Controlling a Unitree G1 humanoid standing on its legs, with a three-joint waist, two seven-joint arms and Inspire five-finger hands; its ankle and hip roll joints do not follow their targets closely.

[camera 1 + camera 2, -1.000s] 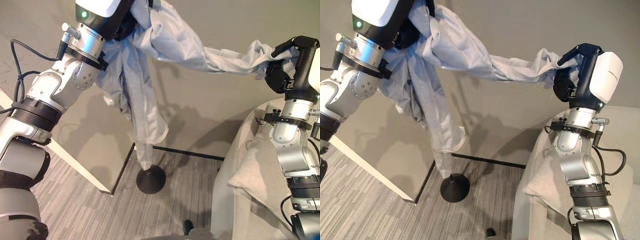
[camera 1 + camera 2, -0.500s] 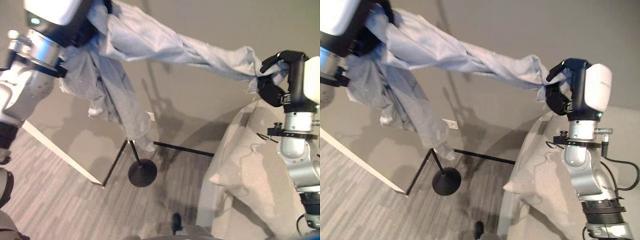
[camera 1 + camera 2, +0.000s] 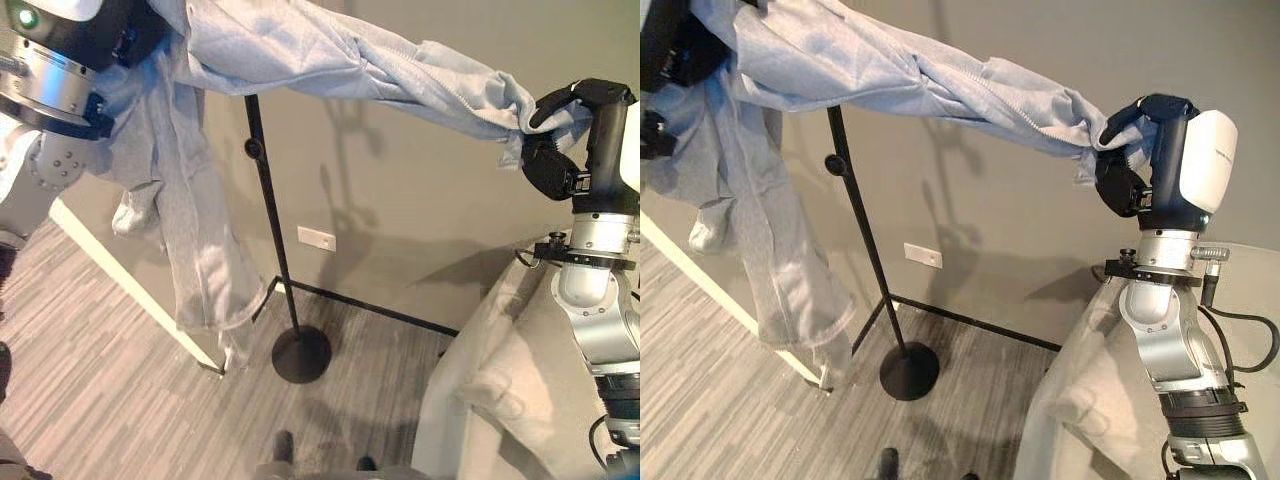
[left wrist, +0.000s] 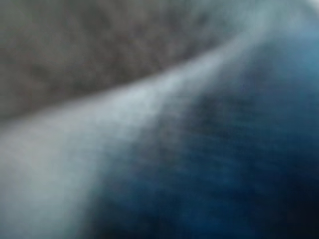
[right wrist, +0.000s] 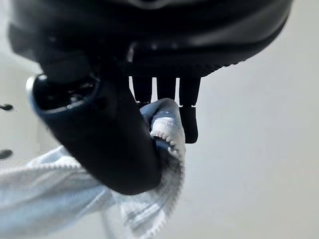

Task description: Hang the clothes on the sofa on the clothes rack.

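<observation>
A light blue-grey garment [image 3: 330, 60] is stretched in the air between my two hands. My left hand [image 3: 95, 35] is at the upper left, buried in the bunched cloth, and the garment's body and a sleeve [image 3: 195, 270] hang down below it. My right hand [image 3: 1130, 170] is at the upper right, thumb and fingers shut on the garment's hem [image 5: 167, 137]. The clothes rack is a thin black pole [image 3: 268, 210] on a round base [image 3: 301, 355]. It stands under the stretched cloth, just right of the hanging part.
A light grey sofa [image 3: 520, 400] with a cushion fills the lower right, under my right arm. A grey wall with a white socket [image 3: 315, 238] is behind the rack. A white panel edge [image 3: 120, 265] runs along the floor at the left.
The garment has been moved and pulled tighter. Its hanging part, which covered the rack pole, now hangs left of it, and the pole stands bare. The camera has also shifted.
</observation>
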